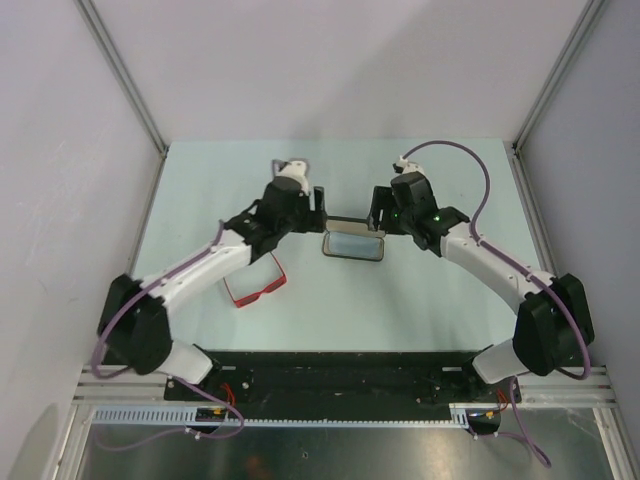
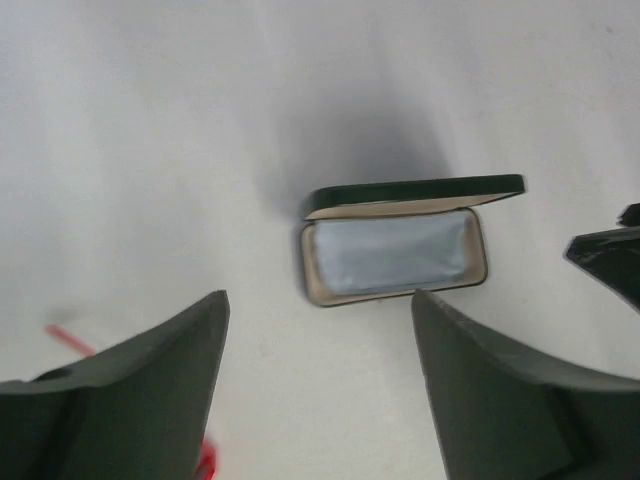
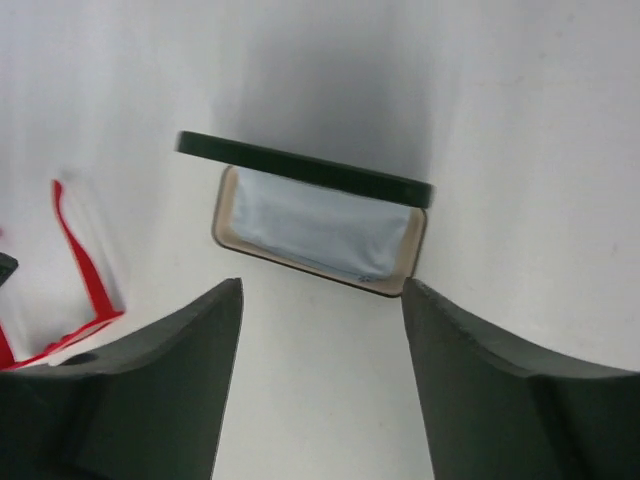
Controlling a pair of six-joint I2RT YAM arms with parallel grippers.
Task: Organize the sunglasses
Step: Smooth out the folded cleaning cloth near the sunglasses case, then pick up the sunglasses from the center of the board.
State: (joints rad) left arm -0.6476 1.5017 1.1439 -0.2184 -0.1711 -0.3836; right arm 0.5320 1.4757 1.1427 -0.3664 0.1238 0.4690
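The sunglasses [image 1: 256, 287] have a bright red frame and lie on the table left of centre, partly under my left arm. They also show at the left edge of the right wrist view, sunglasses [image 3: 86, 288]. A black case [image 1: 353, 244] lies open at mid-table, its lid [image 3: 300, 170] raised and a pale blue cloth [image 2: 392, 254] inside. My left gripper [image 1: 319, 203] hovers just left of the case and my right gripper [image 1: 379, 207] just right of it. Both are open with nothing between the fingers: left gripper [image 2: 320, 300], right gripper [image 3: 322, 290].
The pale table [image 1: 420, 300] is bounded by grey walls with metal corner posts [image 1: 125, 75] at the back. A black rail [image 1: 330, 375] with both arm bases runs along the near edge. Part of my right gripper [image 2: 610, 262] shows at the right edge of the left wrist view.
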